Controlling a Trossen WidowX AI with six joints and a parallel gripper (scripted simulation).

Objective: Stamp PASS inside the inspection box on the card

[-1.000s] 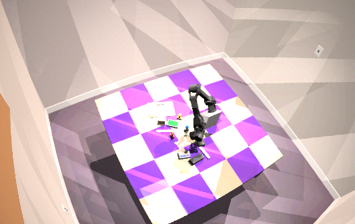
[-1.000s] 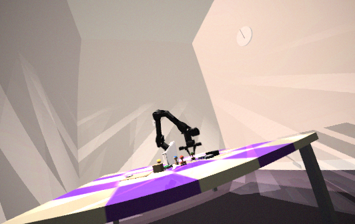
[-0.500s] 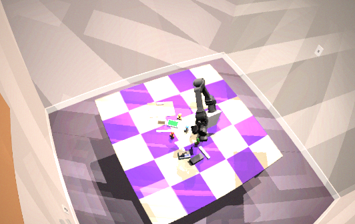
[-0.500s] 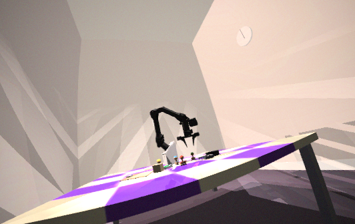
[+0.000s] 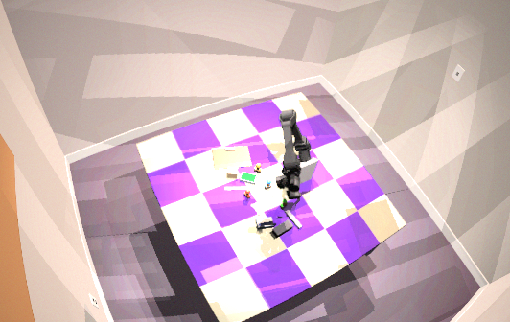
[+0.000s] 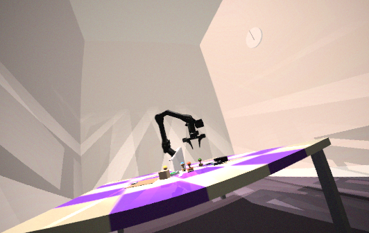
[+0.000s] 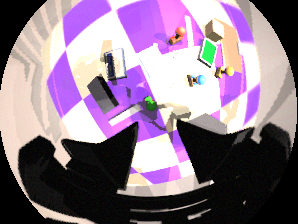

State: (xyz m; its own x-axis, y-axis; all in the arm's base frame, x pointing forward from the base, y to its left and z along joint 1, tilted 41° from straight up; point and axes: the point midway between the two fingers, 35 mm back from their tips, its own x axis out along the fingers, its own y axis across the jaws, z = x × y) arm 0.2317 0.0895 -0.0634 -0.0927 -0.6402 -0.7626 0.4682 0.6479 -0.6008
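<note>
- From the top, we saw the bench [image 5: 315, 261] [image 6: 243, 181] [image 7: 131, 24] with the arm [image 5: 289, 144] [image 6: 162, 130] rising nearer its upper-right edge than its lower-left one. The claw [image 5: 289, 196] [image 6: 195, 148] [image 7: 157, 123] was a dark clump there, its fingers hard to separate. The green-topped stamp [image 5: 284, 204] [image 6: 200, 161] [image 7: 150, 104] peeked out just beside it, between the middle of the bench and the right corner. Toward the left corner we found a tan board [image 5: 231, 159] [image 7: 231, 47]. Glare washed out the middle, so we could not pick out the card's outline or its box.
- From outside, we saw the claw well above the bench, its fingers apart and nothing between them. The green-topped stamp stood upright below, back from the near edge. A brown block [image 5: 232, 175] [image 6: 164, 174] [image 7: 214, 30] hid all but the top of the yellow-topped stamp [image 5: 258, 167] [image 6: 165, 168] [image 7: 225, 72].
- From the wrist, the fingers stood partway open, with the green-topped stamp beyond their tips, untouched. The dark gripper body cut off the nearest bench edge. We could read no lettering, so we could not tell which stamp was PASS.
</note>
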